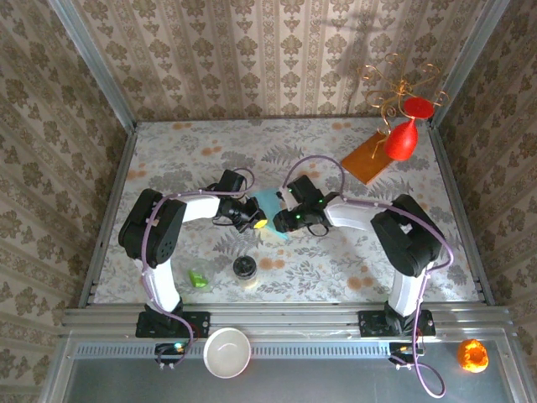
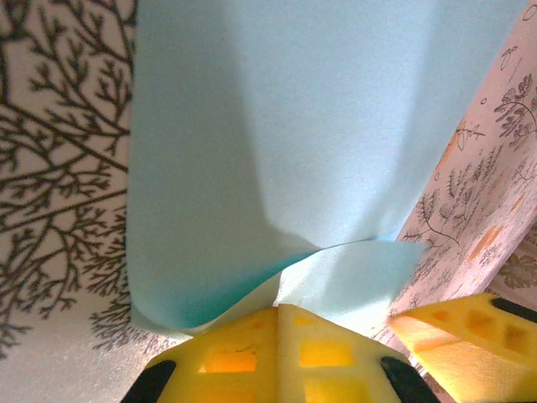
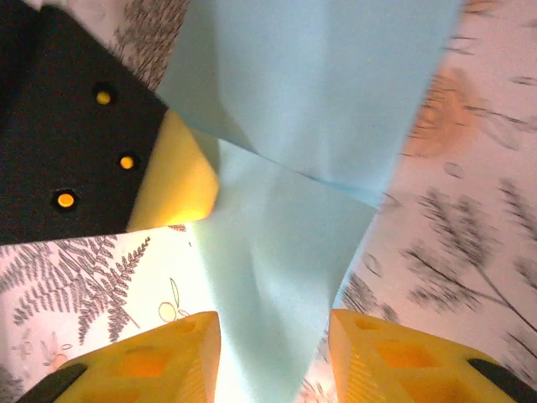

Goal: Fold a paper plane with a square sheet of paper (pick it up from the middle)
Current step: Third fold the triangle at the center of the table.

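The square sheet of paper [image 1: 268, 204], light blue, lies between my two grippers at the table's middle, folded with overlapping layers and a crease [image 3: 277, 126]. A paper plane as such is out of view. My left gripper [image 2: 278, 309] is shut on the near edge of the sheet [image 2: 277, 151], its yellow fingers pressed together around the paper. My right gripper [image 3: 273, 327] stands open, a strip of the sheet running between its yellow fingertips [image 3: 180, 357] with gaps on both sides. In the top view the left gripper [image 1: 256, 220] and the right gripper [image 1: 281, 221] almost touch.
An orange-brown sheet [image 1: 367, 158] lies at the back right beside a red balloon-shaped object [image 1: 403, 138] and a gold wire stand [image 1: 398, 88]. Near the front sit a dark-lidded jar [image 1: 245, 269] and a small green item [image 1: 198, 278]. A white bowl [image 1: 227, 352] rests below the table edge.
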